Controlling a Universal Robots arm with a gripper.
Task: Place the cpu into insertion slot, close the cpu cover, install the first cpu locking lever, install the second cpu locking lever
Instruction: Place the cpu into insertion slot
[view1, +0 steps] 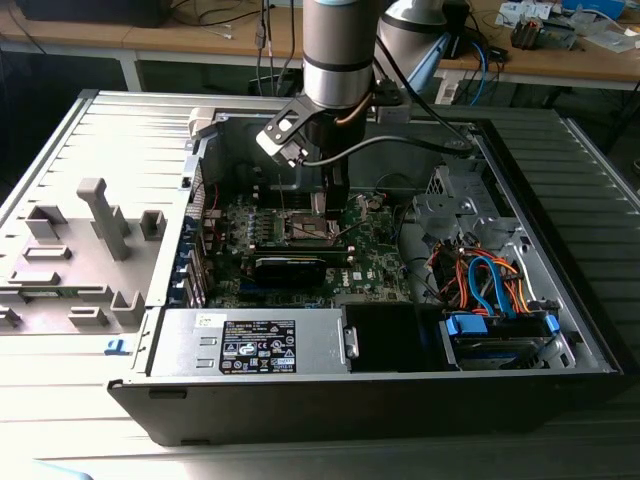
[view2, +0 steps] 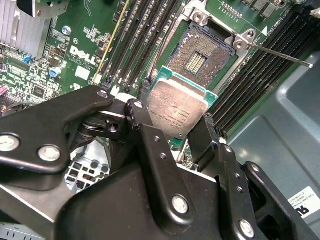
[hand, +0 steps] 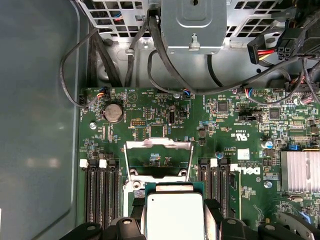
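Note:
My gripper (view2: 176, 119) is shut on the cpu (view2: 178, 111), a flat square chip with a silvery top and green edge, one black finger on each side. The chip hangs tilted just beside and above the insertion slot (view2: 197, 57), whose dark contact field lies bare inside its metal rim. In the first wrist view the cpu (hand: 174, 216) sits between the fingers (hand: 212, 217), and the cpu cover (hand: 159, 145) stands raised open beyond it. A thin locking lever (view2: 280, 55) sticks out free from the socket's corner. In the exterior view the gripper (view1: 322, 212) hovers over the socket (view1: 310, 232).
Black memory slots (view2: 135, 45) flank the socket on both sides. A finned heat sink (hand: 300, 171) stands on the board. The power supply box (view1: 250, 345) and a drive cage with blue and orange cables (view1: 490, 290) line the case front. A grey fixture tray (view1: 80, 250) lies outside.

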